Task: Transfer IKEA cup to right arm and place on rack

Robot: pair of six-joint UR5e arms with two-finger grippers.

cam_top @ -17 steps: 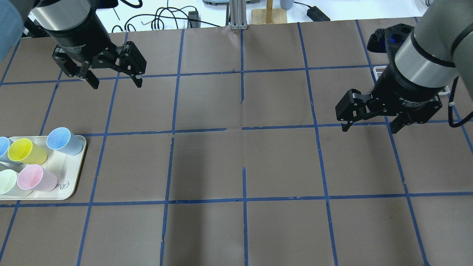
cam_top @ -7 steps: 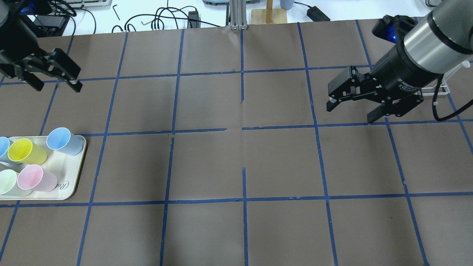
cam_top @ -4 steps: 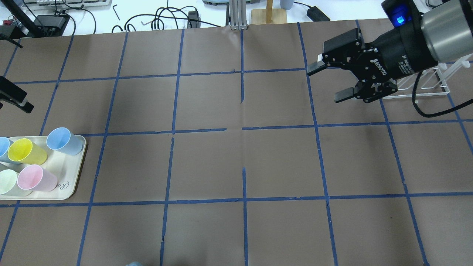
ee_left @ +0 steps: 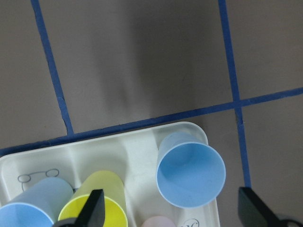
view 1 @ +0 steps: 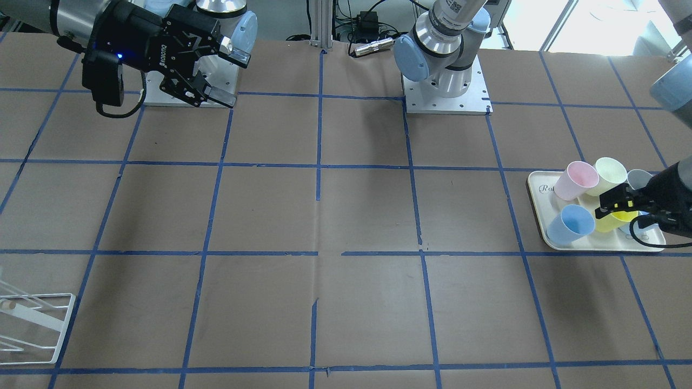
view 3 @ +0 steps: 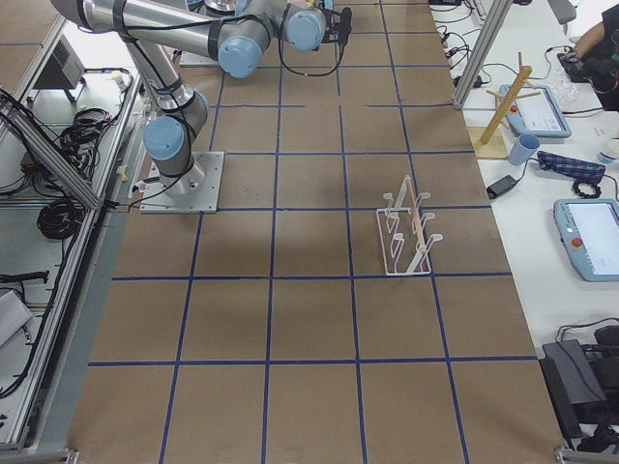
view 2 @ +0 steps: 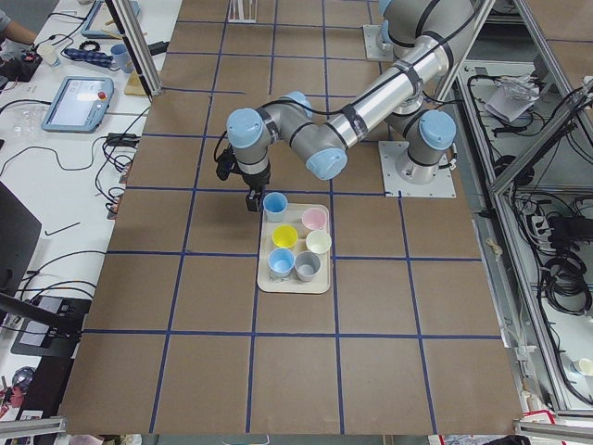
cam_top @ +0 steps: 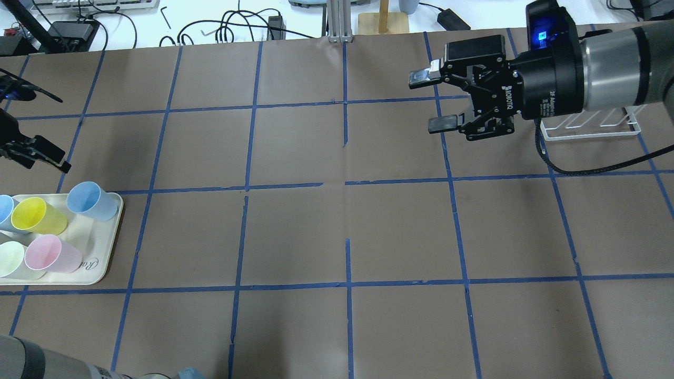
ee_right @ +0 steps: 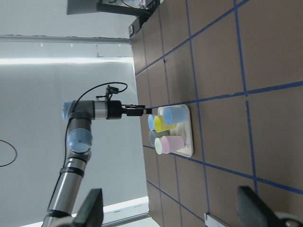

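Two pale blue cups stand on the cream tray: one at its far right corner, one at the view's left edge. My left gripper is open and empty, hovering over the corner blue cup, which sits between its fingers in the left wrist view. It also shows at the front-facing view's right. My right gripper is open and empty, held level above the table, pointing left. The white wire rack stands partly behind the right arm; it shows whole in the exterior right view.
The tray also holds a yellow cup, a pink cup and a pale green cup; a grey cup shows in the exterior left view. A wooden stand and cables lie beyond the table's far edge.
My left gripper swung left, then came back down toward the tray's corner cup. My right gripper rose, moved toward the far edge and turned level, pointing left. Both stayed open.
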